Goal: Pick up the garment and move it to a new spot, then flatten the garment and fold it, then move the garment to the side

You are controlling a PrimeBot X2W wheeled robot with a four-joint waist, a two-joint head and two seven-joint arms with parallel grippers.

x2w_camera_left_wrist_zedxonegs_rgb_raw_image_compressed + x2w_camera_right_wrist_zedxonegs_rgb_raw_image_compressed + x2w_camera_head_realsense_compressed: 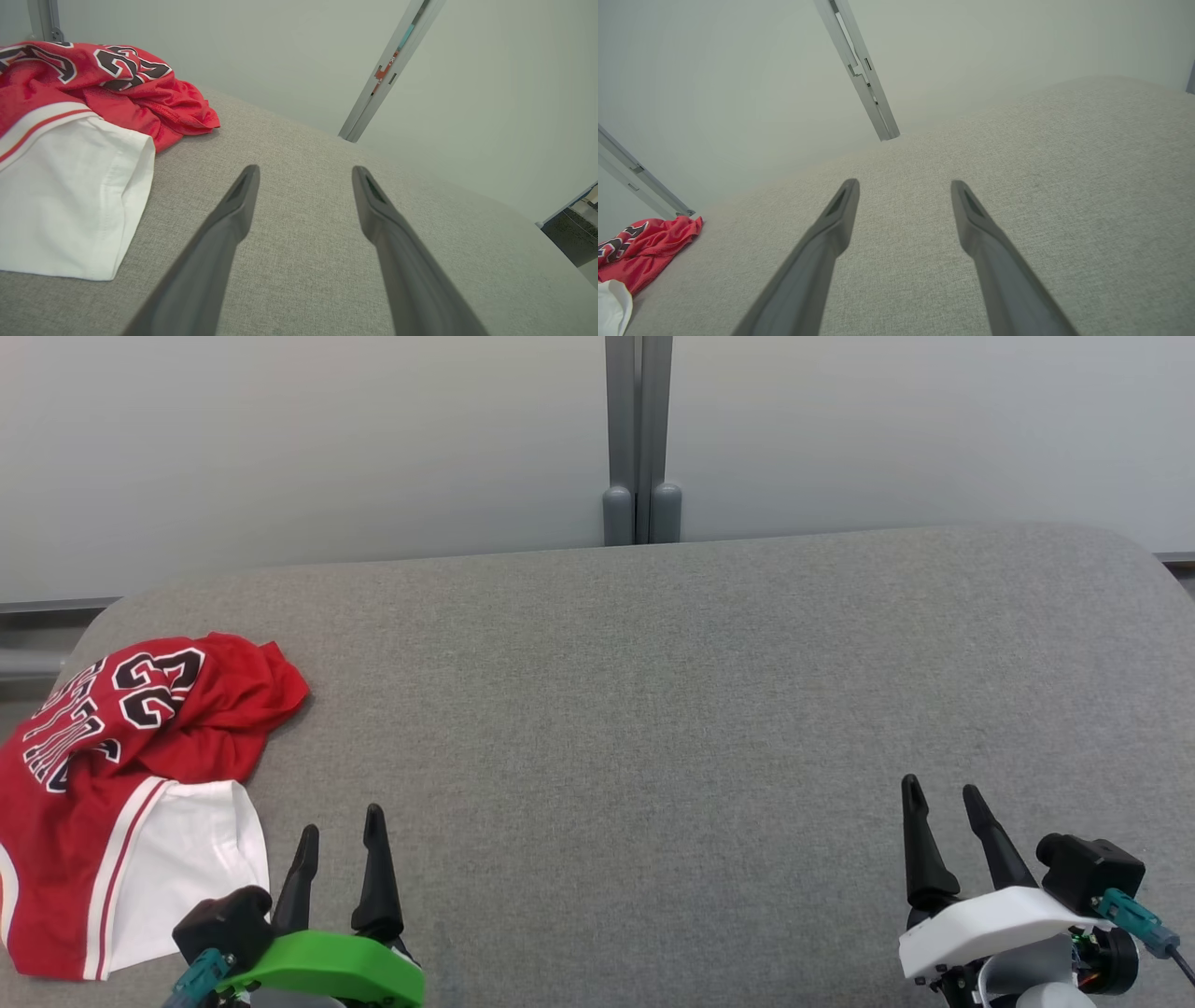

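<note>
- Position: the garment (121, 784) lies in a crumpled heap at the near left corner of the table (653, 709). Part of it runs past the left edge of the head view.
- Description: red fabric with black-and-white numerals and lettering, plus a white section bordered by striped trim. The white section lies on the near right side of the heap.
- Left pincer (342, 821): fingers spread wide, nothing between them. It sits just right of the white section and is apart from it.
- Right pincer (941, 788): fingers spread wide, nothing held. It sits at the near right of the table, well apart from the garment.
- Handling, as judged: the garment is light, soft and limp. It sags and drapes when lifted and does not keep its shape. The red fabric has a sheen and may slide between smooth fingers. It is not fragile.
- Grasp point, as judged: close on a place where cloth stands off the table. Candidates are the white hem nearest the left pincer and the bunched red ridge at the far right of the heap. A flat single layer offers poor purchase.
- Count: one garment, two pincers, one table.
</note>
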